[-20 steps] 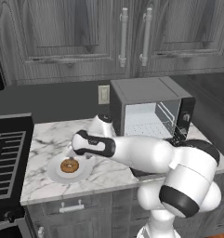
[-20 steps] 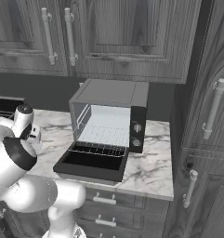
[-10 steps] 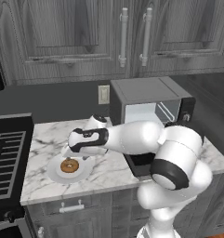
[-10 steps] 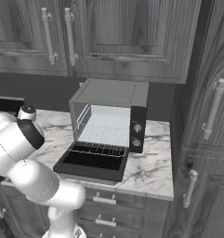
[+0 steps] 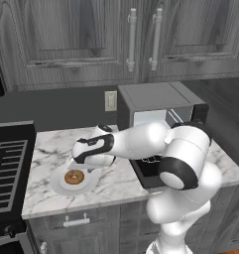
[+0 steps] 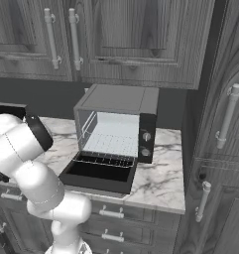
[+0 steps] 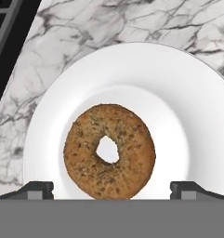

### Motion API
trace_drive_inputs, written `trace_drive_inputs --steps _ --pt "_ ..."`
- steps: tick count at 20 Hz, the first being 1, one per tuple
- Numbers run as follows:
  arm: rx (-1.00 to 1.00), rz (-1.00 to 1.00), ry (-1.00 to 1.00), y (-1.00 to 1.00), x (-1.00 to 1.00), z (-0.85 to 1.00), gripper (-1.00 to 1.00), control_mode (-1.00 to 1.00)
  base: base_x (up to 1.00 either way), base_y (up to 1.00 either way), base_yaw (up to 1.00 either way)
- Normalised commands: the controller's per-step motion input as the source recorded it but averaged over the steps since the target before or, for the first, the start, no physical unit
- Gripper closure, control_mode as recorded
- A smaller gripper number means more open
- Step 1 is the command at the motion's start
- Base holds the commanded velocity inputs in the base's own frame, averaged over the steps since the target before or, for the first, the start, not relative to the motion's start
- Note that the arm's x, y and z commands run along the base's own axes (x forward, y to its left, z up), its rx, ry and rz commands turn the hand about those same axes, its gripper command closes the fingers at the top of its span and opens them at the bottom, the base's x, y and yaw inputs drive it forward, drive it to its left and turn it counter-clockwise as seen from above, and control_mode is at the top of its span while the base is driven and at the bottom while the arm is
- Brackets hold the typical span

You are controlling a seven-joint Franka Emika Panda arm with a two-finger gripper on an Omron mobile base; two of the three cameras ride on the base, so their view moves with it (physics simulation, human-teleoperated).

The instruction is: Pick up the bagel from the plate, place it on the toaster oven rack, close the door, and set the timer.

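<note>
Arm lower, fingers [image 7: 36, 189] (spread) astride bagel [image 7: 109, 151]

Finishes I can see
Rough, seeded bagel [image 7: 109, 151] on a smooth glossy plate [image 7: 178, 88]; veined marble surface [image 7: 132, 21], grey wood-grain cabinets [image 5: 66, 39].

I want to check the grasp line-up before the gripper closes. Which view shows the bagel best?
The hand view: the bagel lies large and unobstructed on the plate, centre hole clear, between the spread fingertips. The left base view shows it small, under the gripper.
</note>
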Motion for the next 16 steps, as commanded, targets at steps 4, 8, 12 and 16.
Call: trace_drive_inputs --steps 4,8,12,16 --pt "0.00 0.02 0.00 0.02 0.00 -0.18 -1.00 -1.00 0.00 0.00 0.00" --pt "0.00 0.02 0.00 0.04 0.04 -0.11 -1.00 -1.00 0.00 0.00 0.00" --pt "0.00 0.02 0.00 0.05 0.13 -0.08 -1.00 -1.00 0.00 0.00 0.00" --pt "0.00 0.01 0.00 0.08 0.17 -0.14 -1.00 -1.00 0.00 0.00 0.00"
